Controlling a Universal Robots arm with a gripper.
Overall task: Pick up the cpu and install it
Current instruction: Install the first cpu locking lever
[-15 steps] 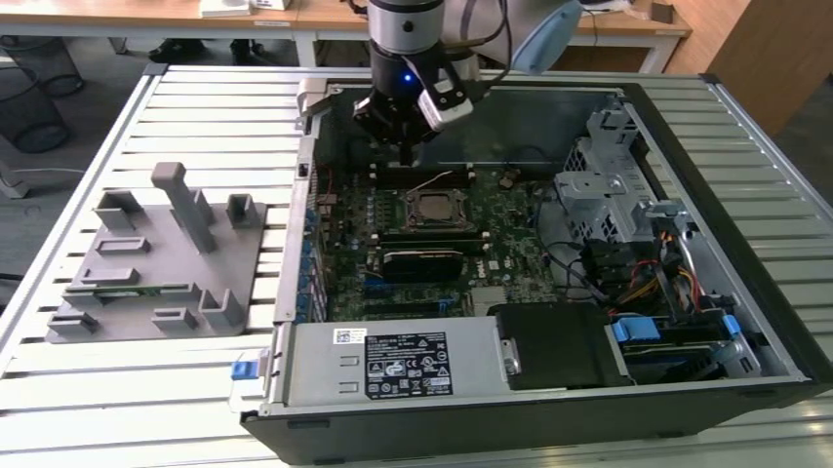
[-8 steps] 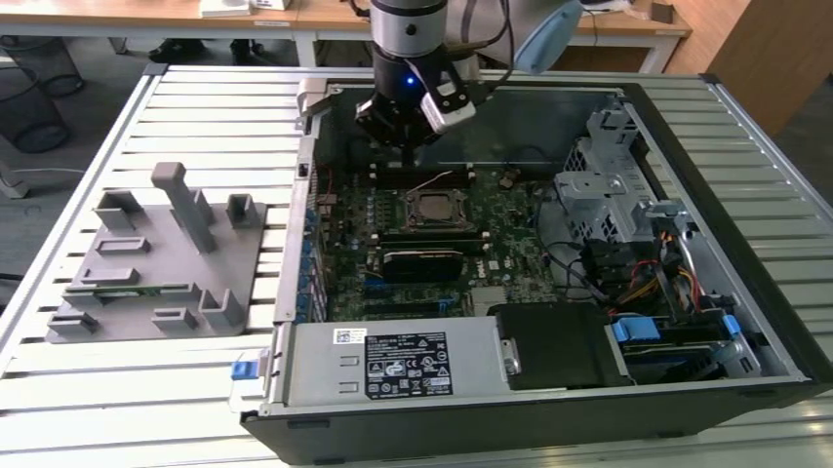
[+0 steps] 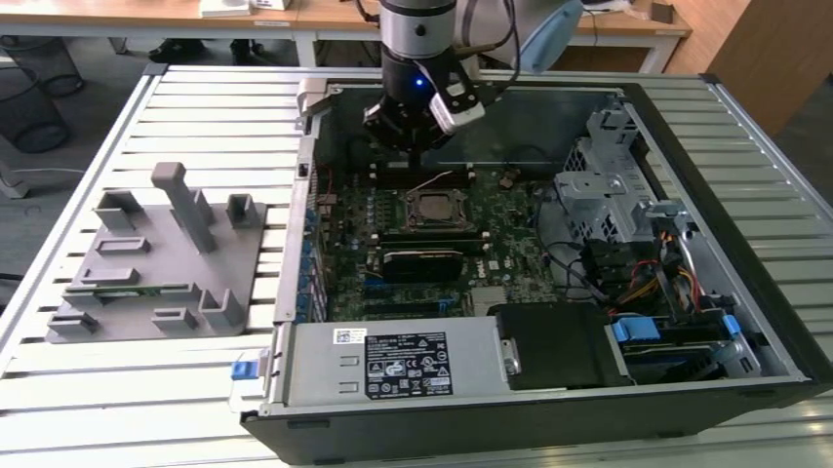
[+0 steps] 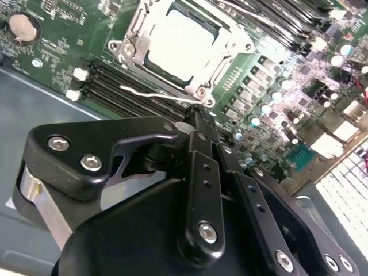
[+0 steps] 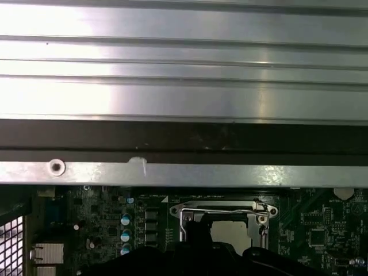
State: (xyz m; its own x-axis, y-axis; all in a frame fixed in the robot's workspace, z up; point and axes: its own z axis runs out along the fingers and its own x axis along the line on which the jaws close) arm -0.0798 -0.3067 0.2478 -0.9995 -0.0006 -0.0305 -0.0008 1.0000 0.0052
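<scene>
the gripper hung over the open computer case, its black fingers drawn together with nothing between them. in the second wrist view the fingertips came to a narrow point just short of the socket on the green motherboard. right beyond those tips, the cpu sat flat inside the socket's metal frame, its pale silvery top facing up. a thin wire lever lay along the nearer edge of the frame, between the tips and the chip. in the first wrist view the same chip showed as a light square inside the frame, partly behind the dark gripper body.

in the exterior view the socket lay just below the gripper, a little toward the camera, with black memory slots close beside it. farther from the gripper, toward the front of the case, was the grey power supply with its label. well apart, off to the exterior view's left on the slatted metal table, stood a grey tray with upright pegs and recesses, a green memory stick resting in one slot.
</scene>
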